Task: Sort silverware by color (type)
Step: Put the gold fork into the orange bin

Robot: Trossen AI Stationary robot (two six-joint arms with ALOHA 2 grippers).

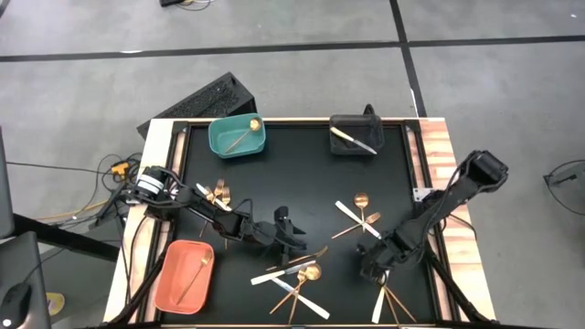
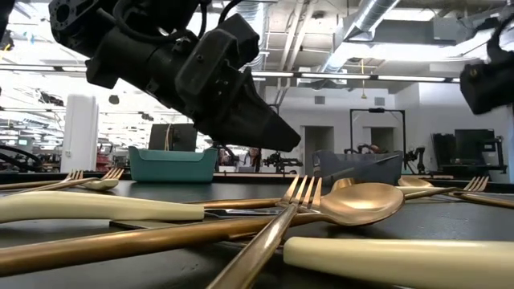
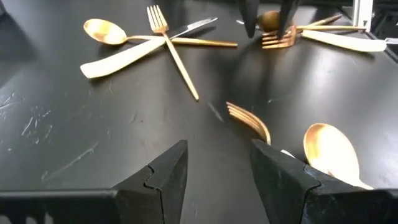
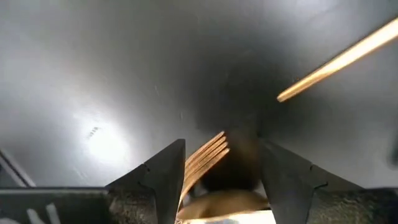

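Your silverware is slim and glossy: copper-gold forks and spoons, matte cream-handled knives, crossed in loose heaps on the scuffed black table. From above you see a spoon in the teal bin, a fork in the salmon bin and a knife in the black bin. The left gripper hangs with its pincer parted and empty near the centre heap. Only the right wrist view shows you the right gripper spread wide around gold fork tines, not visibly clamped.
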